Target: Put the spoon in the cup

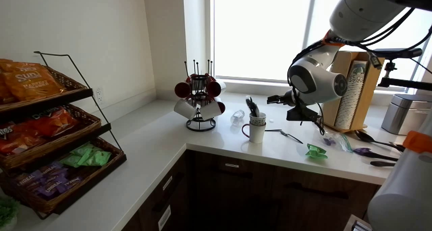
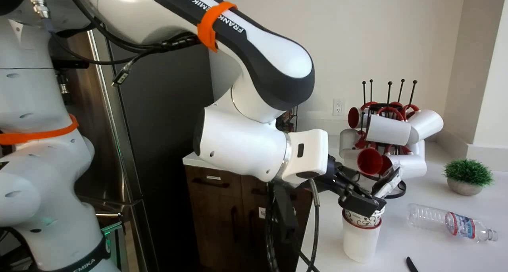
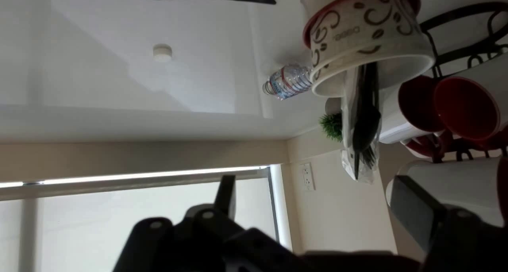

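The cup is a white mug [image 1: 257, 134] standing on the counter, also in an exterior view [image 2: 360, 240]. A patterned paper cup [image 3: 357, 29] sits in its mouth. A clear packet of black cutlery [image 1: 252, 107] sticks up out of the paper cup. In the wrist view a dark spoon [image 3: 366, 129] shows in that packet with fork tines and a pointed tip. Slim dark utensils [image 1: 291, 136] also lie on the counter; I cannot tell whether one is a spoon. My gripper [image 3: 318, 202] is open, with nothing between its fingers, beside the packet and above cup height.
A wire mug rack [image 1: 200, 129] with several mugs stands near the cup. A plastic bottle [image 2: 456, 224] and a potted plant [image 2: 468, 172] are behind it. A wooden cup holder [image 1: 366, 92], large black utensils [image 1: 374, 154] and a green wrapper [image 1: 316, 151] are along the counter.
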Tool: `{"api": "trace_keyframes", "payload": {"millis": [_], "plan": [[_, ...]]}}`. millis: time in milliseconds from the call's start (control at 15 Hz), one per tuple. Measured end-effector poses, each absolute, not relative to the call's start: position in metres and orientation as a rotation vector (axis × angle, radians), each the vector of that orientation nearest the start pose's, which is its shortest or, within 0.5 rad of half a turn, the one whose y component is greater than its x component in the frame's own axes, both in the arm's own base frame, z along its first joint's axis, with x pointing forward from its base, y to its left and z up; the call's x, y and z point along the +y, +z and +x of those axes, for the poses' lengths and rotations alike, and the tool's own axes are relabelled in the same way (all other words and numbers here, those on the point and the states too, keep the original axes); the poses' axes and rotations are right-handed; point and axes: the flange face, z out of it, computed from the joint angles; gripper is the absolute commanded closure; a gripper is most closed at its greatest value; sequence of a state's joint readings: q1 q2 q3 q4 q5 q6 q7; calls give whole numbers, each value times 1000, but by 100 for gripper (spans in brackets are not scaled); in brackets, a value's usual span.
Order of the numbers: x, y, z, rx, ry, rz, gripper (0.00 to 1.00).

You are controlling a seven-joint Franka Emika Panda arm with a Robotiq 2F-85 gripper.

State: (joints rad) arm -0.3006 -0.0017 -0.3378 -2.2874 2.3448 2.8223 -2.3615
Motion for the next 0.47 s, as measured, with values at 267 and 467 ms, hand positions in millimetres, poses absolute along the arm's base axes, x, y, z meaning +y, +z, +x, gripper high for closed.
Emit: {"api": "trace_keyframes", "payload": {"millis": [267, 467], "plan": [[-326, 351, 377, 682, -1495, -2860, 0], [-323, 347, 379, 664, -1425, -2909, 0]]}}
